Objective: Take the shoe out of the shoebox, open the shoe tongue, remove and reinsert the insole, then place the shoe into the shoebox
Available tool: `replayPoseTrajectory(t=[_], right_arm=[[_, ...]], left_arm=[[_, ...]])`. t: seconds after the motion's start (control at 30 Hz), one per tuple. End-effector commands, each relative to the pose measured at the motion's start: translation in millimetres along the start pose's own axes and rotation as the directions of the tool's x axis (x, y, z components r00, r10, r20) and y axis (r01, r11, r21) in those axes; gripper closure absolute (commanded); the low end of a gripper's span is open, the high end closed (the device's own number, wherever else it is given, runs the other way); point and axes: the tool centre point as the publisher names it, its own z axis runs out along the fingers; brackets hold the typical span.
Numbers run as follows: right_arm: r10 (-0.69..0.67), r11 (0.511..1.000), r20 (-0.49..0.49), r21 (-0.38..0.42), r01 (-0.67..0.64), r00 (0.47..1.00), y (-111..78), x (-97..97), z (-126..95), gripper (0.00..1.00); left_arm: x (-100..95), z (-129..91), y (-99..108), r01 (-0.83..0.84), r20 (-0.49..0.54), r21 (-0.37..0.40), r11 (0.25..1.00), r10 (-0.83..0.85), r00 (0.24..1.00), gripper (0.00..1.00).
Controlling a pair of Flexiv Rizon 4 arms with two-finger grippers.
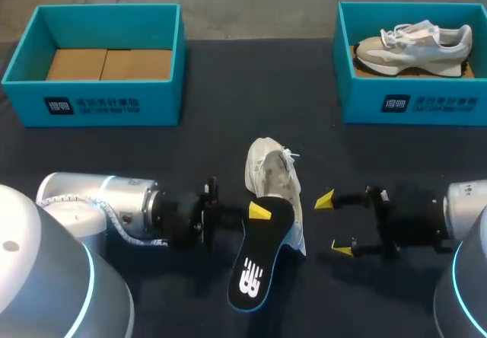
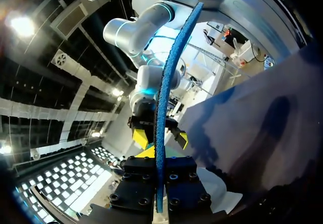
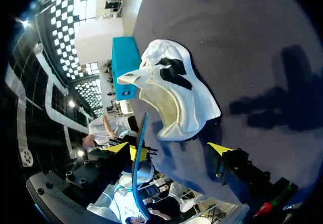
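A white shoe (image 1: 275, 176) lies on the dark table between my two grippers, toe pointing away; the right wrist view looks into its open mouth (image 3: 171, 98). The black insole (image 1: 255, 266) with a blue rim is outside the shoe, overlapping its heel end and stretching toward the table's near edge. My left gripper (image 1: 259, 211) is shut on the insole's far end. In the left wrist view the insole (image 2: 164, 103) shows edge-on, clamped in that gripper (image 2: 157, 183). My right gripper (image 1: 335, 224) stands open just right of the shoe, holding nothing; its fingers (image 3: 220, 149) are clear of the shoe's heel.
An open blue shoebox (image 1: 99, 94) with a cardboard floor stands at the back left. A second blue shoebox (image 1: 415, 102) at the back right holds another pale shoe (image 1: 415, 45). My right gripper (image 2: 154, 130) shows beyond the insole in the left wrist view.
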Motion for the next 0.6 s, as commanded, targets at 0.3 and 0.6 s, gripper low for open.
replayPoseTrajectory(t=[0.3,0.6], right_arm=[[0.001,1.000,-0.004,0.007,-0.001,1.000,5.3,-2.2,30.4,0.00],[0.001,1.000,-0.010,0.002,-0.001,1.000,4.8,-1.8,30.7,0.00]], left_arm=[[4.9,7.0,13.6,-0.014,0.003,-0.009,1.000,0.014,1.000,1.00],[0.5,8.7,11.6,0.019,0.035,0.015,1.000,-0.020,0.999,1.00]])
